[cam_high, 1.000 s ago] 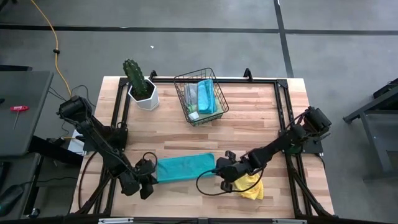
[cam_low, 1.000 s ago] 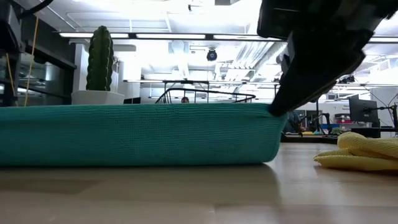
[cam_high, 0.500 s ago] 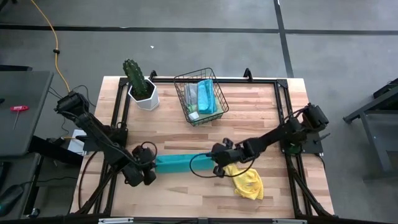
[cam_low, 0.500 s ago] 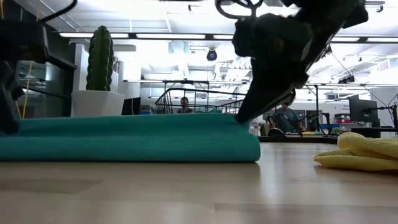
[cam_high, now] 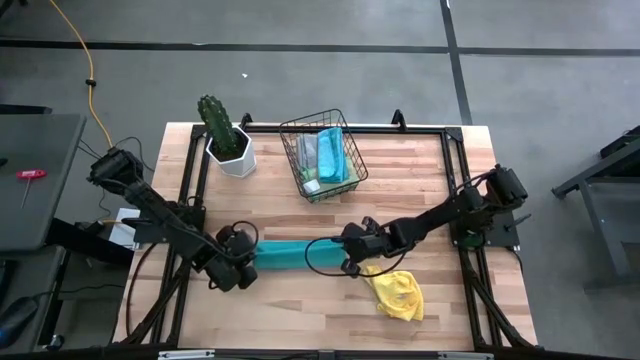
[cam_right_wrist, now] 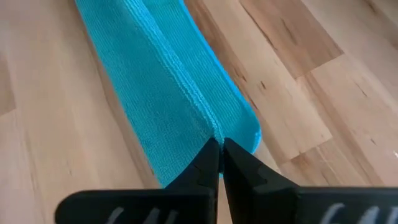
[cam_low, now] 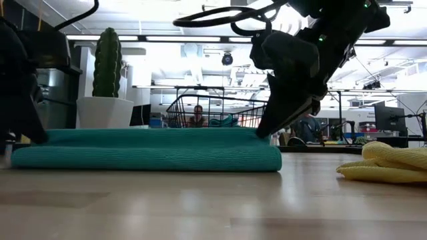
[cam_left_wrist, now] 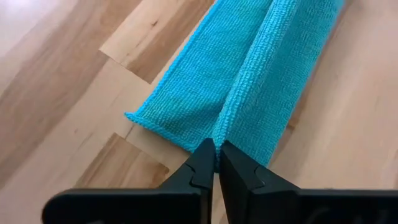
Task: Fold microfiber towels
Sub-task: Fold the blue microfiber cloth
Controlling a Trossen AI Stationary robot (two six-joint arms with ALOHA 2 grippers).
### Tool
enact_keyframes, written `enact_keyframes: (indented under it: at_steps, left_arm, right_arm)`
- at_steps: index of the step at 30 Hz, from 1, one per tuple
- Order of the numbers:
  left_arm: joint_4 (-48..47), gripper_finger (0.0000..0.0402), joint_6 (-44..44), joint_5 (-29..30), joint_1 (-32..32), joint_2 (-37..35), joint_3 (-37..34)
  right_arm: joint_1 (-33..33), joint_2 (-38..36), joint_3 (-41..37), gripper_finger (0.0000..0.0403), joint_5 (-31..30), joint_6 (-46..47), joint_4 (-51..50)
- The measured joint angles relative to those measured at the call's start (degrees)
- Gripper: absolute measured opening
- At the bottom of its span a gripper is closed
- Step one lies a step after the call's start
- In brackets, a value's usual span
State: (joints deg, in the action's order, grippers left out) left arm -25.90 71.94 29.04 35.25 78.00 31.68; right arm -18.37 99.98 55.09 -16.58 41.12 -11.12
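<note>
High view is showing the teal towel (cam_high: 295, 254), now narrowed to a strip mid-frame on the surface, with left tool (cam_high: 243, 268) and right tool (cam_high: 347, 262) pinching its ends, finishing this lengthwise fold.

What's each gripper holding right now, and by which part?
Both pinch the folded teal microfiber towel by its top edge: left gripper at one end, right gripper at the other.
</note>
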Motion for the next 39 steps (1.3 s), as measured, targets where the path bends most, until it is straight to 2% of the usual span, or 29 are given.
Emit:
enact_keyframes:
  at_steps: [9, 21, 25, 29, 33, 39]
  left_arm:
    - [-0.11, 0.0044, -2.87, 1.26, -3.09, 0.0, 0.0]
    - [-0.14, 0.0128, -10.07, 1.24, -6.2, -0.09, 0.0]
    - [-1.23, 0.015, -12.22, -0.17, -7.15, -1.2, 0.0]
    - [-3.19, 0.0163, -13.18, -0.11, -7.24, -3.86, 0.0]
    - [-4.78, 0.0169, -13.77, -0.06, -7.22, -7.22, 0.0]
    - [-3.1, 0.017, -19.9, 1.87, -5.08, -10.19, 0.02]
  right_arm:
    - [0.0, 0.0, 0.0, 0.0, -1.27, 0.01, 0.0]
    - [0.01, 0.02, 0.0, 0.0, -1.29, -0.02, 0.04]
    - [0.01, 0.02, 0.0, 0.0006, -3.25, -1.34, 0.02]
    - [0.78, 0.02, 0.0, 0.0039, -5.54, -3.01, -0.51]
    - [2.55, 0.02, 0.0, 0.0095, -6.12, -3.82, -2.4]
    - [4.18, 0.04, 0.0, 0.0163, -8.08, -8.27, -6.43]
